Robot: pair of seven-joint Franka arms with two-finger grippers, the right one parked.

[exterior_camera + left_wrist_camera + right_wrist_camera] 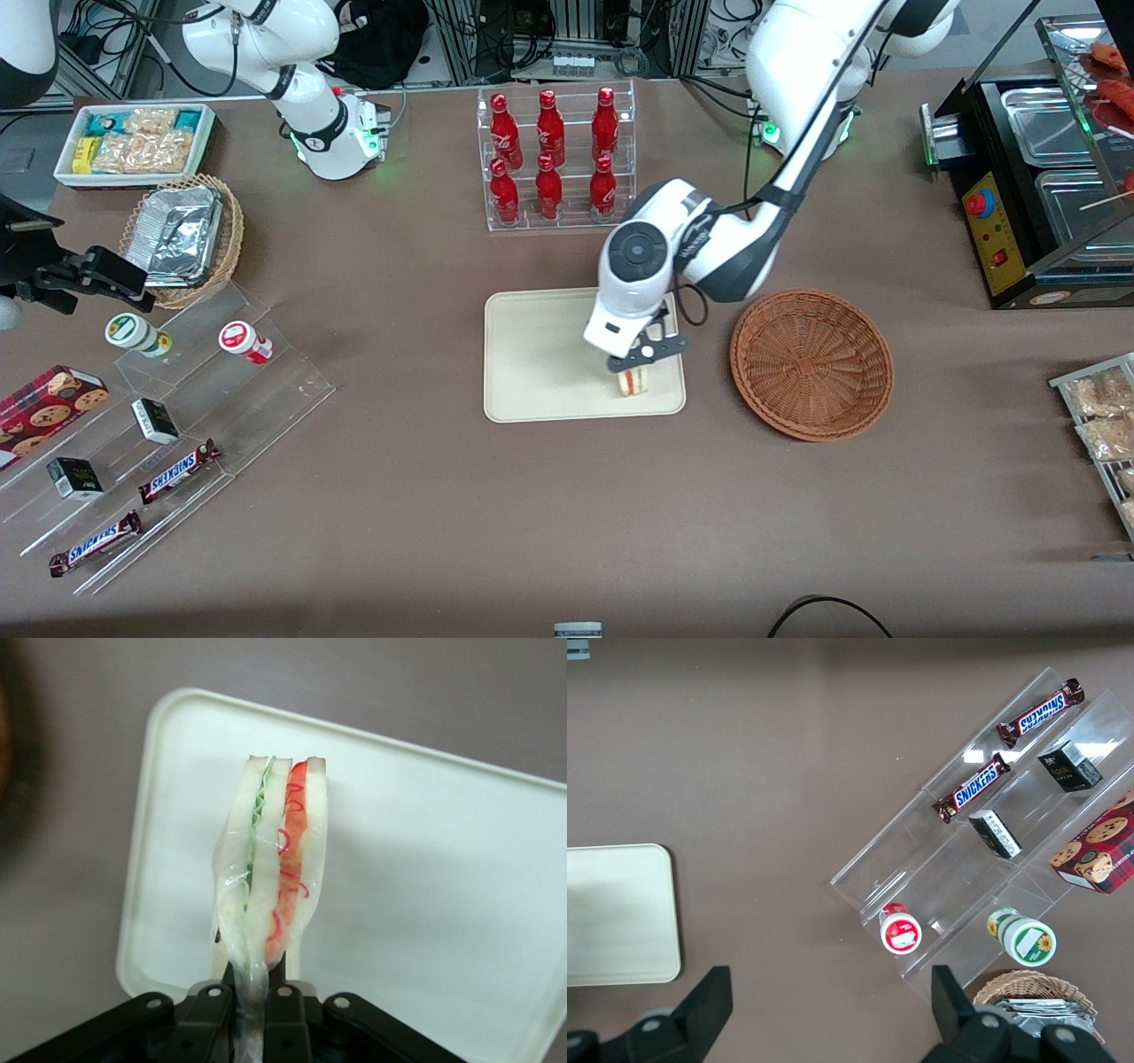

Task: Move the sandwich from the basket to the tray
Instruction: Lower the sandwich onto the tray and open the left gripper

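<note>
1. Presently the gripper [640, 358] hangs over the tray [532, 354], at the corner nearest the front camera and the basket [811, 363], its fingers pinching the sandwich [270, 877] by its wrapped tip.
2. Sandwich is out of the basket and above the tray; contact with the tray surface cannot be confirmed.
3. Risk: the wedge stands on edge, so it may topple on release.
4. Risk: it sits close to the rim, so a tumble or clinging wrap could carry it onto the table [567, 514].
</note>
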